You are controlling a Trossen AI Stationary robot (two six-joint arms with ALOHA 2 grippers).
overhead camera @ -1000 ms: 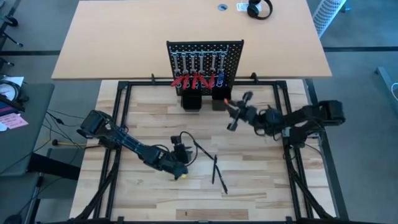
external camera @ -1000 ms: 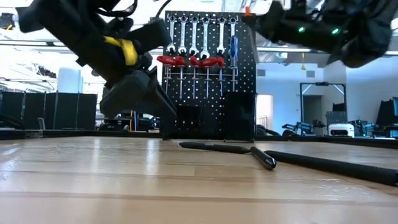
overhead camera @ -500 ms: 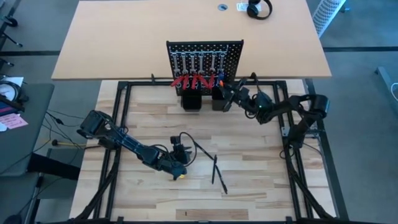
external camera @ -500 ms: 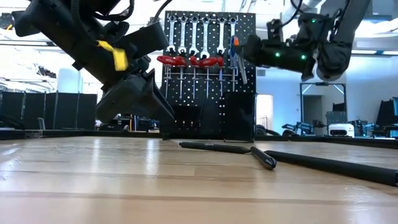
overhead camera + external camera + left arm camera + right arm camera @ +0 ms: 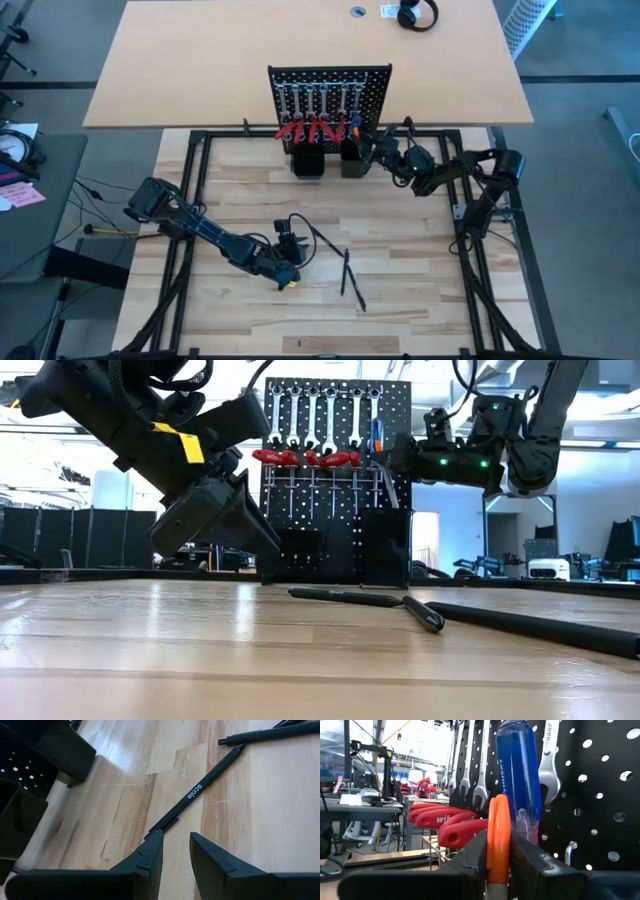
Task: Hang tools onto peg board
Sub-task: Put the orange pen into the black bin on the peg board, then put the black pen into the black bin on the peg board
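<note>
The peg board (image 5: 330, 88) stands upright at the table's far edge. On it hang silver wrenches (image 5: 312, 415), red-handled pieces (image 5: 300, 457) and a blue-handled screwdriver (image 5: 520, 775). My right gripper (image 5: 368, 150) is at the board's right part, shut on orange-handled scissors (image 5: 498, 825) right next to the blue screwdriver. Thin black stick tools (image 5: 347, 272) lie flat on the table. My left gripper (image 5: 175, 847) hovers open just above the table, at the near end of one stick (image 5: 192, 797), touching nothing. My right gripper pinches the orange handles (image 5: 498, 845) between its two fingers, which lie across them. The fingers come about level from the table's right side toward the board. The scissors are lifted clear with their handles up, and their blades point down, slightly slanted.
Two black box holders (image 5: 308, 163) (image 5: 350, 165) stand at the board's foot. A black frame rail (image 5: 200, 140) borders the table. A tan table (image 5: 200, 60) with headphones (image 5: 417, 15) lies beyond the board. Bare wood shows near the front edge.
My right gripper has carried the orange-handled scissors from over the table's right part toward the far edge and the peg board, turning as it went. It now holds the scissors at the board next to the blue screwdriver.
</note>
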